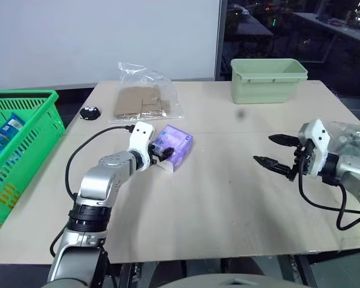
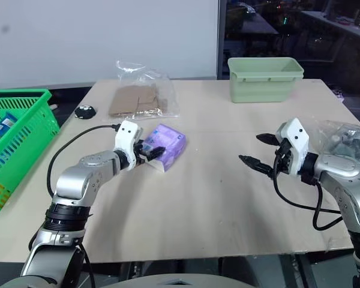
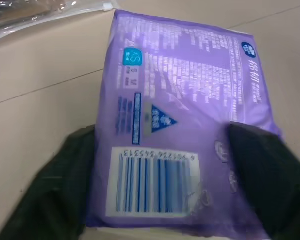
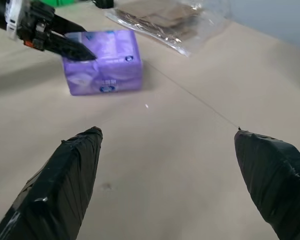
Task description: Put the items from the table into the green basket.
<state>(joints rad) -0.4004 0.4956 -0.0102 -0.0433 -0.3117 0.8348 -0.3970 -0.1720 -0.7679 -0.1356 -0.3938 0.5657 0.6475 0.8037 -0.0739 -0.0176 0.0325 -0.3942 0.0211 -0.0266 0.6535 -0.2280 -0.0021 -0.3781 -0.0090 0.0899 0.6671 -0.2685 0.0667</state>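
The left gripper [image 1: 162, 153] has its black fingers [image 3: 65, 185] set on either side of the purple carton [image 1: 175, 144], which lies on the table [image 1: 228, 198] left of centre; whether they are pressing it yet I cannot tell. The right gripper [image 1: 275, 150] hovers over the right side with jaws spread wide and empty, and the green basket [image 1: 24, 141] stands off the table's left edge, with the clear bag of brown card pieces [image 1: 141, 101] farther back

silver arms [image 1: 102, 180], white wrists, black fingers [image 4: 72, 170]

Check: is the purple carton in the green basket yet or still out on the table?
Out. The purple carton lies on the table, left end effector around it.
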